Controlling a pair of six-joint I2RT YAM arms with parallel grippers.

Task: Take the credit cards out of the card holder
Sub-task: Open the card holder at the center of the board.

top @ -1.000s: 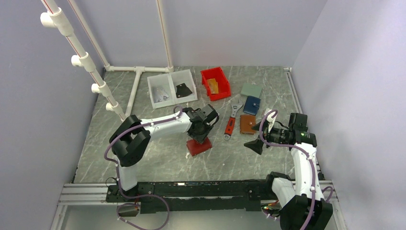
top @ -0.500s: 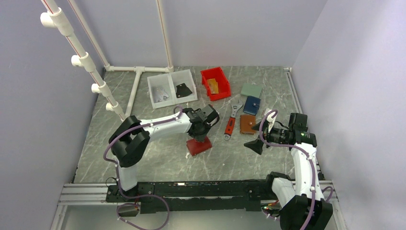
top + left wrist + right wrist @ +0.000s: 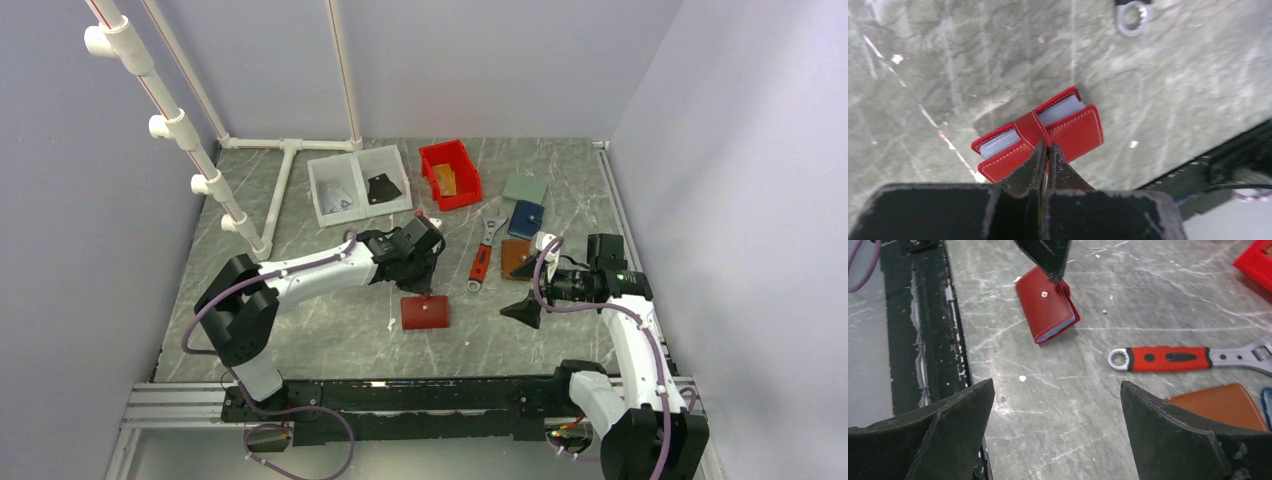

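- What's out there, counting from the near edge?
- One card holder [image 3: 424,312] lies nearest on the table [image 3: 330,330], roughly midway between the two arms. One left gripper [image 3: 1046,150] is down on it, and one right gripper [image 3: 1056,385] hangs off to its right. Beyond those are one wrench [image 3: 481,258], one brown wallet [image 3: 517,259], one blue wallet [image 3: 526,218] and one grey-green square [image 3: 525,188]. Farthest are one red bin [image 3: 440,150] holding one tan-orange card [image 3: 445,180], and one white two-part tray [image 3: 330,158].
- And the grippers?
- The left one's fingers are pinched together on the holder's strap, with a sliver of red between them. The right one's are spread wide around nothing.
- How does the holder look?
- It's red, stitched and folded shut, with a snap on its outer face. The strap crosses the open edge, and pale blue-grey layers show between the covers. I can't tell whether those are cards.
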